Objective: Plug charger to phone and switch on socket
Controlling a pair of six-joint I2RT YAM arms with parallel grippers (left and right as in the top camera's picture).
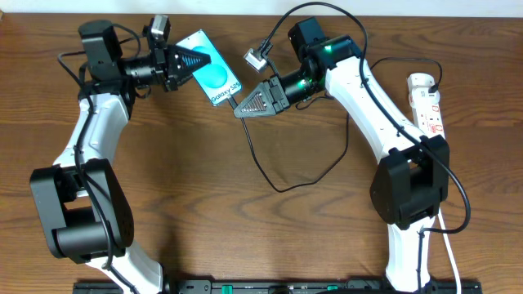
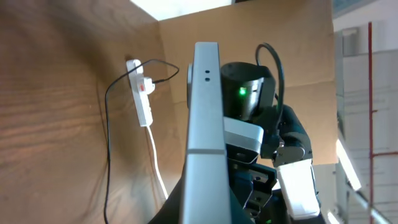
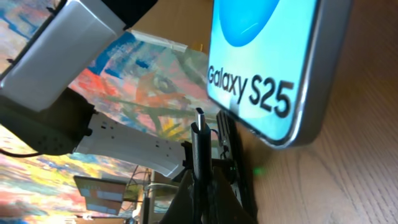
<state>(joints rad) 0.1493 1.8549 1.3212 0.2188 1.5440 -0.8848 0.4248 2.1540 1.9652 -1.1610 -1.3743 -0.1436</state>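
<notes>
— Right gripper (image 1: 243,107), mine, pinches the charger (image 3: 199,134) by its plug tip, prong pointing at the phone (image 1: 219,80); my left gripper (image 1: 198,60) is clamped on the phone's top end.
— Which way to the port?
— Phone's long axis runs diagonally, bottom edge toward my right gripper, the nearer of the two. That edge sits just beyond the tip, not touching, a little to one side; I'd judge a small sideways shift comes first. Off on my right, the socket (image 1: 427,102) lies well apart.
</notes>
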